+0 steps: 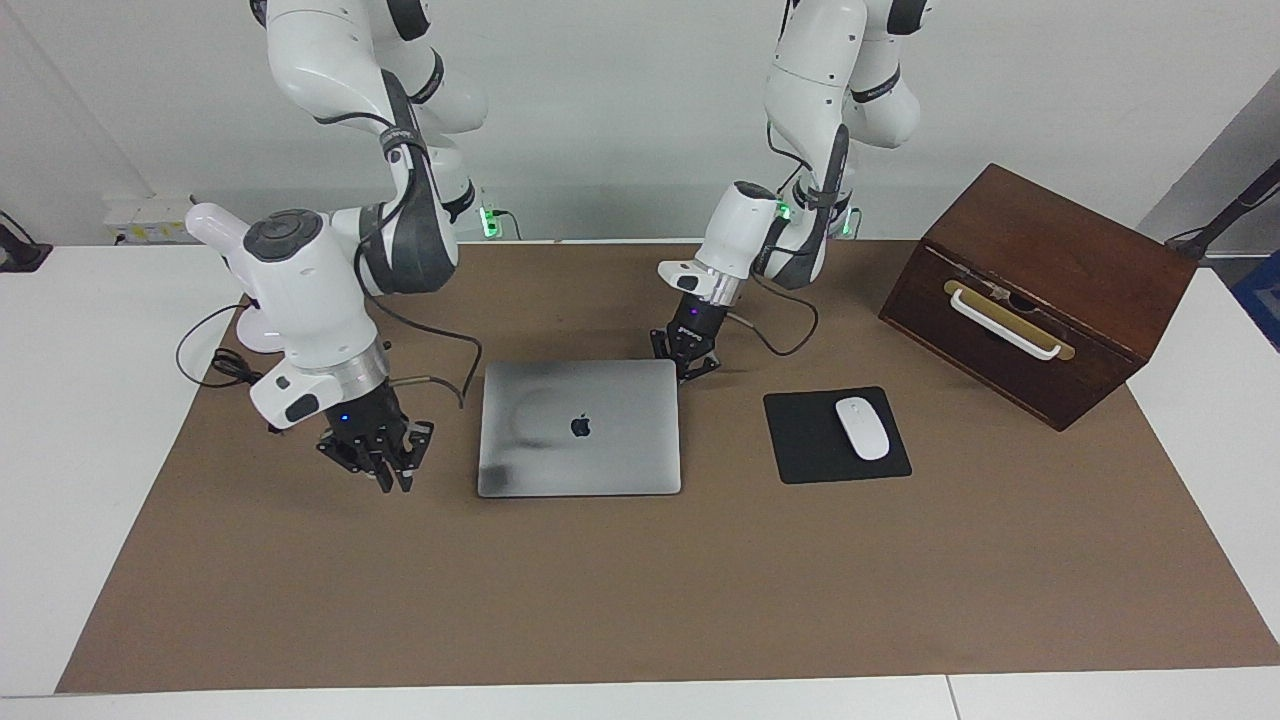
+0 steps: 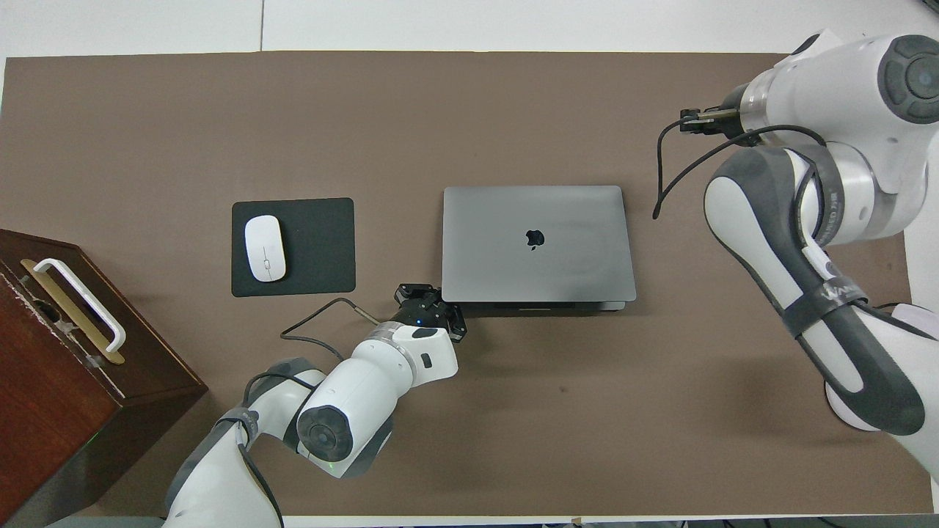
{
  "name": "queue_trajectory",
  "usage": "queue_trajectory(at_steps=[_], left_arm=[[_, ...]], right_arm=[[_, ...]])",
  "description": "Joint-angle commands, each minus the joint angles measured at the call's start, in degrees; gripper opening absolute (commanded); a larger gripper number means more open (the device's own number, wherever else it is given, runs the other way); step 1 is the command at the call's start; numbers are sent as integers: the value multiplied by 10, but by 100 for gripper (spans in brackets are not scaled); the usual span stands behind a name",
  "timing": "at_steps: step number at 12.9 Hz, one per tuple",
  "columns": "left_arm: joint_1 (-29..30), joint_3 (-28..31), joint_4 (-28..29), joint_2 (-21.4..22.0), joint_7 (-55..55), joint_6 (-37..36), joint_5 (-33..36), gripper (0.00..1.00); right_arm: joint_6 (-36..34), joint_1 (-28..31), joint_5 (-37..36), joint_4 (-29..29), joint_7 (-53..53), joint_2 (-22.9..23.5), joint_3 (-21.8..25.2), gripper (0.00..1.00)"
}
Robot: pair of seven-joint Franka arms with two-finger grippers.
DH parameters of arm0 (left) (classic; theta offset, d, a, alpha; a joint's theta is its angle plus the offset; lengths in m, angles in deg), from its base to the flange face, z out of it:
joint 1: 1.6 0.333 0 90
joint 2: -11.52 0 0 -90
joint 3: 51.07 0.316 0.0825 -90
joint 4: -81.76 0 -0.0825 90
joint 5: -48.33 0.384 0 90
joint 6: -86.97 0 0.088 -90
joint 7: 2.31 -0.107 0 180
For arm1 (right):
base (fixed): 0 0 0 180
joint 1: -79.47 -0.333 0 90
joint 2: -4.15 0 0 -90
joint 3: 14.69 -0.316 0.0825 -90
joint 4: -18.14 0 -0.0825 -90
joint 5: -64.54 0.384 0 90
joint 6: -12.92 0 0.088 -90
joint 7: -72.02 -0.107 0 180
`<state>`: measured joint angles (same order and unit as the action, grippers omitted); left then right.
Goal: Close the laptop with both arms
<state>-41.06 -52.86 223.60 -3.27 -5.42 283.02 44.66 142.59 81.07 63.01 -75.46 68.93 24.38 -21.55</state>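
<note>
Fingertips of left gripper [image 1: 686, 366] met, at laptop [image 1: 580, 428] corner nearest robots; right gripper [image 1: 378, 462] fingers partly open and opening, over mat. Laptop shut flat: stiff, smooth, fragile; press lid, avoid edge pinching.

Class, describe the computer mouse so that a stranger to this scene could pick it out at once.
Start at the brown mat covering the table, then find the closed silver laptop. Beside it, toward the left arm's end, lies a black mouse pad; the mouse on it is the only small white oval there.
</note>
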Motion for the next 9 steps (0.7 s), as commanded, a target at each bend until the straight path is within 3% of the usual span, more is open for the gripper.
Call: queue_trajectory(at_steps=[1,6,9], left_arm=[[4,8,20,66,0,-102,-6,0],[38,9,14,184,-29,-309,-6,0],[58,11,-11,214,-57,-423,-5,0]], right_arm=[[-49,18,-14,23,28,3,-7,100],[-115,52,-25,15,47,-57,6,100],[-126,80,-23,13,73,-94,7,100]])
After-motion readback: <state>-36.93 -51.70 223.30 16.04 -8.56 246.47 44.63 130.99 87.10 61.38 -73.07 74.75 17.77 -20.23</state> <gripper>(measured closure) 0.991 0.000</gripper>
